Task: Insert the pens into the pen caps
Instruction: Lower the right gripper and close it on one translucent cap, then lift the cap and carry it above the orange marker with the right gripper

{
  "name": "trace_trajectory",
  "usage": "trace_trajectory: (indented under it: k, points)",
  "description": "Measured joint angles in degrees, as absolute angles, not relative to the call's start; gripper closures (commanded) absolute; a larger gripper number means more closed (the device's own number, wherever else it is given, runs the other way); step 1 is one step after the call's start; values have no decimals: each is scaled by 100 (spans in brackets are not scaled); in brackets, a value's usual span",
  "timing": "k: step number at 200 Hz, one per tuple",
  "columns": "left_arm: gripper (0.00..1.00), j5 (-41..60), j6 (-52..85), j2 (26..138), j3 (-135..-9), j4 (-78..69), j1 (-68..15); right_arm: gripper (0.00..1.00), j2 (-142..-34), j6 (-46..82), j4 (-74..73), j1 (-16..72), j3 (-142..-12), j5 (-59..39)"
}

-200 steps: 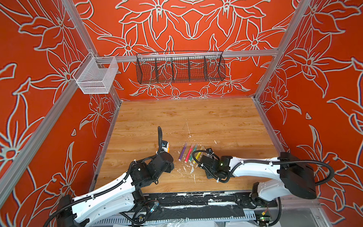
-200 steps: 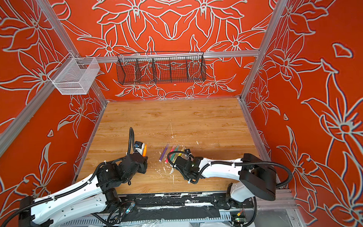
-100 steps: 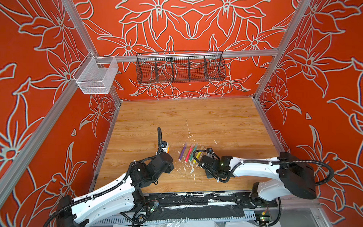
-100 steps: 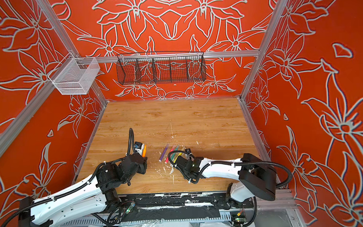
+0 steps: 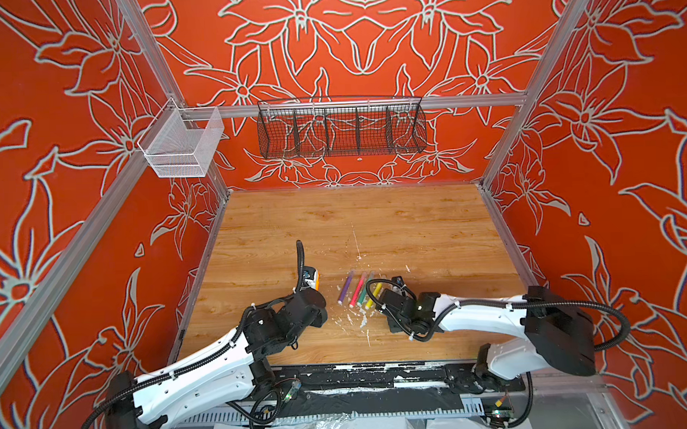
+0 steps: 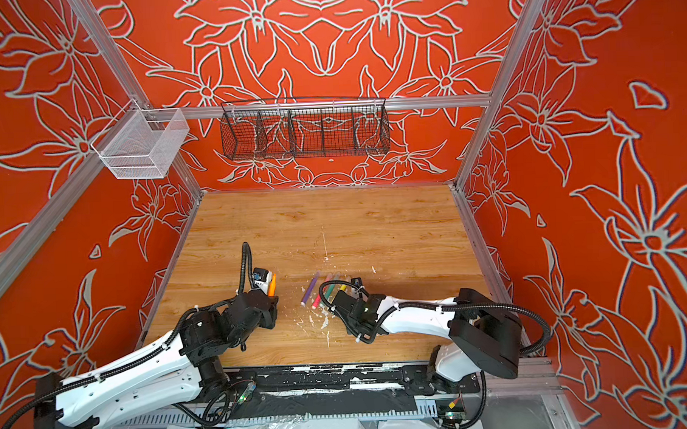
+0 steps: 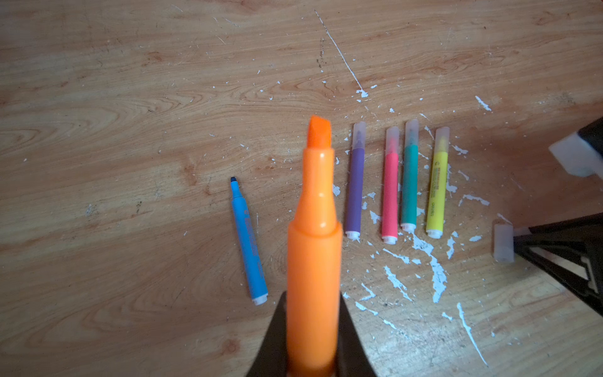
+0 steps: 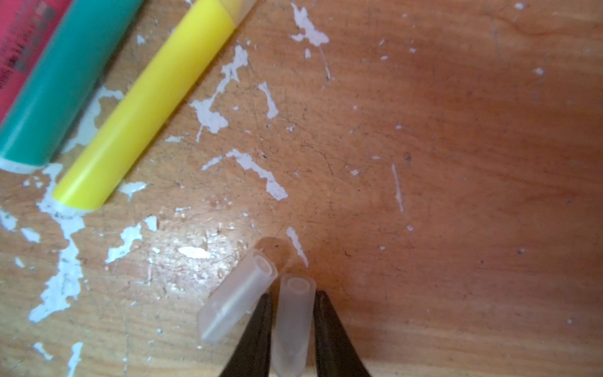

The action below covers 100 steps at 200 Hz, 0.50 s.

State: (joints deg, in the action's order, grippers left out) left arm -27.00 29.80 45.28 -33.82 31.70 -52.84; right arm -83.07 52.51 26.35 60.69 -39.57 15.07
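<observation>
Orange pen [image 7: 313,261] sat clamped, tip bare, in the left gripper [image 7: 313,297] above the table [image 7: 98,98]. The right gripper's [image 8: 293,297] jaws closely flanked a clear cap [image 8: 293,323]; whether they pinched it, I could not tell. A second cap [image 8: 236,297] just beside one finger [image 8: 261,316] might be dragged along.

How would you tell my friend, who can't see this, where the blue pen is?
On the wooden table lie four capped pens in a row: purple, pink, green, yellow. The blue pen lies alone beyond the purple one, at a slant to the row. It is the only pen on the table without a clear cap, so its dark tip shows.
</observation>
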Motion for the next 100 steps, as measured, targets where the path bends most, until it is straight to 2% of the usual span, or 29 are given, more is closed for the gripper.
trace_trajectory:
  k: [34, 100]
  points:
    - [100, -2700, 2987, 4525, -3382, 3170, -5284, 76, -8324, 5247, 2580, 6034, -3957, 1527]
    - [100, -2698, 2987, 4525, -3382, 3170, -5284, 87, -8353, 5188, 2491, 6031, -3957, 1562]
